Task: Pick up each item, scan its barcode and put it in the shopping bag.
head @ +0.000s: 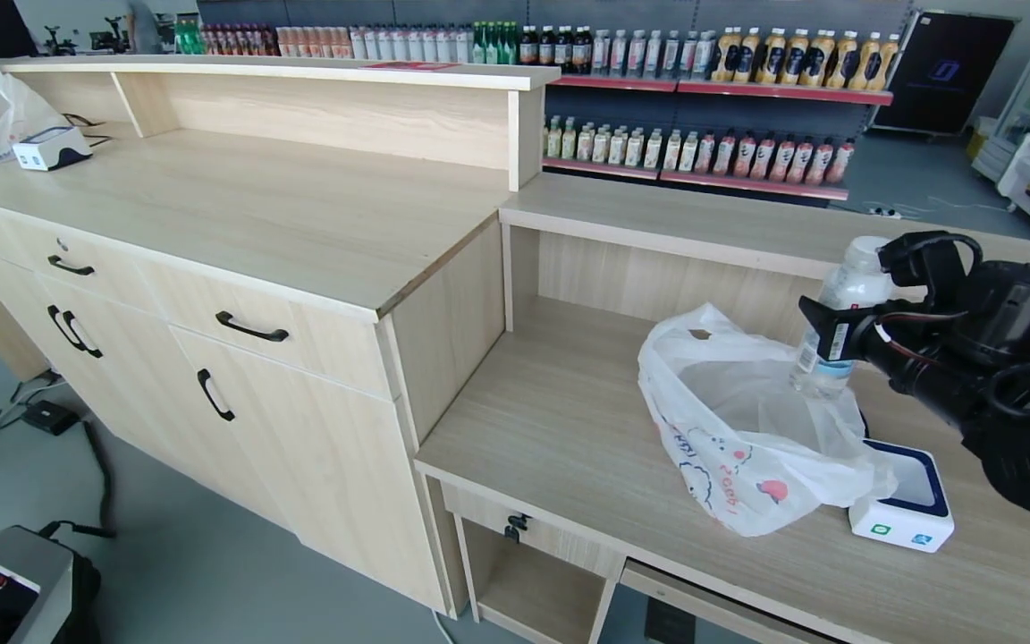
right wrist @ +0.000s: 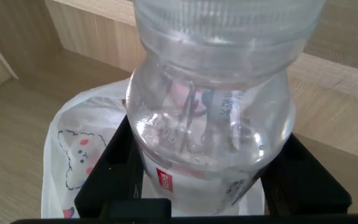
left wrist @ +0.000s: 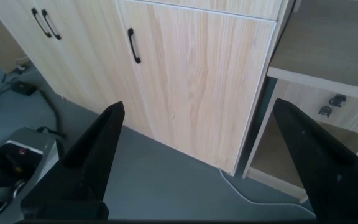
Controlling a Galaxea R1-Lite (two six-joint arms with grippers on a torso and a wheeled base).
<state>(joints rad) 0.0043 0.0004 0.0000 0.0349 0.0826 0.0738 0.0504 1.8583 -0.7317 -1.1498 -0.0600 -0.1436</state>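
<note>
My right gripper [head: 837, 335] is shut on a clear plastic water bottle [head: 841, 317] with a white label, held upright just above the open mouth of the white shopping bag [head: 738, 429] on the lower counter. In the right wrist view the bottle [right wrist: 213, 112] sits between the black fingers [right wrist: 101, 180], with the bag [right wrist: 73, 149] below it. A white and blue barcode scanner [head: 908, 501] lies right of the bag, partly under its edge. My left gripper [left wrist: 197, 162] hangs open over the grey floor in front of the cabinet doors, holding nothing.
A tall wooden counter [head: 238, 215] with drawers and doors stands to the left, with another scanner [head: 50, 148] and a bag at its far end. Shelves of bottled drinks [head: 694, 98] line the back. The lower counter [head: 560, 411] has bare room left of the bag.
</note>
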